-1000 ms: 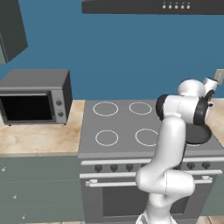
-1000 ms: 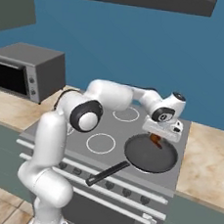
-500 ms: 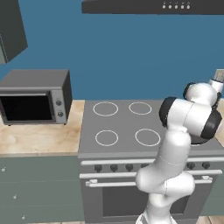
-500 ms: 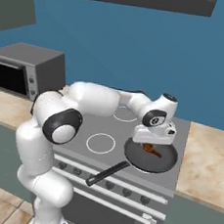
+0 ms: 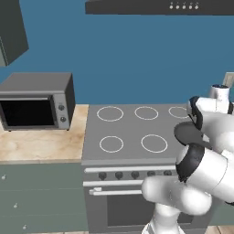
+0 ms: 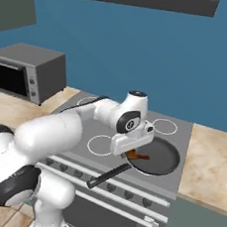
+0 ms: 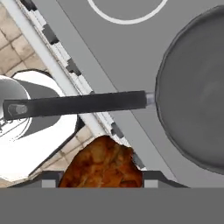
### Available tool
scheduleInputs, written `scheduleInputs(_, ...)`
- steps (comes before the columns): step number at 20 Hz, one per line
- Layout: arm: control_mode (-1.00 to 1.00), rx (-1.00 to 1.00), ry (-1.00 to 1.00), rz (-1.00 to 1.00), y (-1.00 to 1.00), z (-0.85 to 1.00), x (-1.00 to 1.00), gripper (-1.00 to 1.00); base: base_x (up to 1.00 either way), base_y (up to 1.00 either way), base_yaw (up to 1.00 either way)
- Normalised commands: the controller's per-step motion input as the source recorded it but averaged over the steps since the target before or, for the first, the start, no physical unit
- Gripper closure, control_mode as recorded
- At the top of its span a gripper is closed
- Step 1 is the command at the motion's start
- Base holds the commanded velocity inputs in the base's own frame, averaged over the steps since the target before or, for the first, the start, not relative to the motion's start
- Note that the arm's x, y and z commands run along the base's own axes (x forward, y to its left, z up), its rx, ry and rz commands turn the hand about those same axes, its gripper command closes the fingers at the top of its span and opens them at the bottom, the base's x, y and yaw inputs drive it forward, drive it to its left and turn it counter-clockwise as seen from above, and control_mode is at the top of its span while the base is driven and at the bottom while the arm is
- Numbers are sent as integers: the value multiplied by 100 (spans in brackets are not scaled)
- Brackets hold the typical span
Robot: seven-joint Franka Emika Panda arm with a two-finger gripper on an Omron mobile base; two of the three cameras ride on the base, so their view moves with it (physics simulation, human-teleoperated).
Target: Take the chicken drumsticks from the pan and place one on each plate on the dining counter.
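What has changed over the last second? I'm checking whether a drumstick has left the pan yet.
The gripper has swung from the pan's far side toward its near edge, holding a drumstick. In the hand view the drumstick sits between the fingertips, beside the pan. Pan, stove and microwave stayed put.

Flat, even light covers the rendered kitchen, bright and with no visible lamp. Shadows are faint: no dark patch shows under the pan (image 6: 156,157), and the arm is shaded on its underside. There is no glare on the stove top (image 5: 132,132). All three views are low in detail and slightly soft; the drumstick (image 7: 103,164) at the claw looks coarse and blotchy up close. Straight edges show no bending near the borders.
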Motion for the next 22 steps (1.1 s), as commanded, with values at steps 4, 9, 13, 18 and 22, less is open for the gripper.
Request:
scheduleInputs(4, -100, -6, 0, 37, 39, 74, -84, 100, 0, 0, 0)
scheduleInputs(9, -100, -4, 0, 23, 39, 58, -81, 100, 0, 0, 0)
scheduleInputs(13, -100, 0, 0, 2, 38, 37, -47, 100, 0, 0, 0)
scheduleInputs(18, 100, 0, 0, 1, 14, 8, -13, 100, -23, 27, 9)
scheduleInputs(22, 100, 0, 0, 0, 0, 0, 0, 100, -26, 62, 36)
